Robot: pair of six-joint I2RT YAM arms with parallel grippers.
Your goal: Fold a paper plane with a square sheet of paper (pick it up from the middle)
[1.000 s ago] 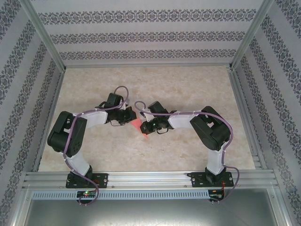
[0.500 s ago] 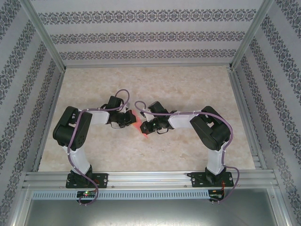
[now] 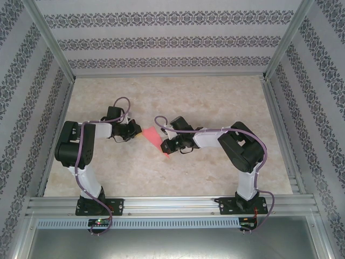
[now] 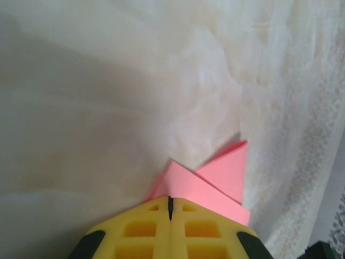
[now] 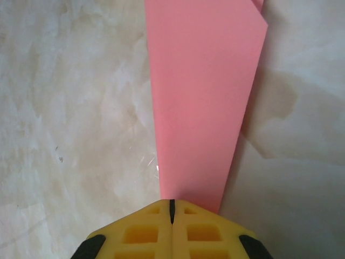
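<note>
The pink sheet of paper lies folded into a slim, pointed paper plane shape on the marbled table, between the two grippers. My left gripper is shut at the paper's left end. In the left wrist view the folded layers fan out from under its yellow fingertips. My right gripper is shut at the narrow near end. In the right wrist view the long pink strip runs away from beneath its tips. No paper shows in either slit between the jaws.
Patterned walls and metal frame posts close in the table on three sides. An aluminium rail carrying both arm bases runs along the near edge. Bare tabletop stretches behind and to the right of the arms.
My left arm has pulled back to the left, uncovering more of the pink paper between the grippers. The right arm and its gripper have stayed put.
</note>
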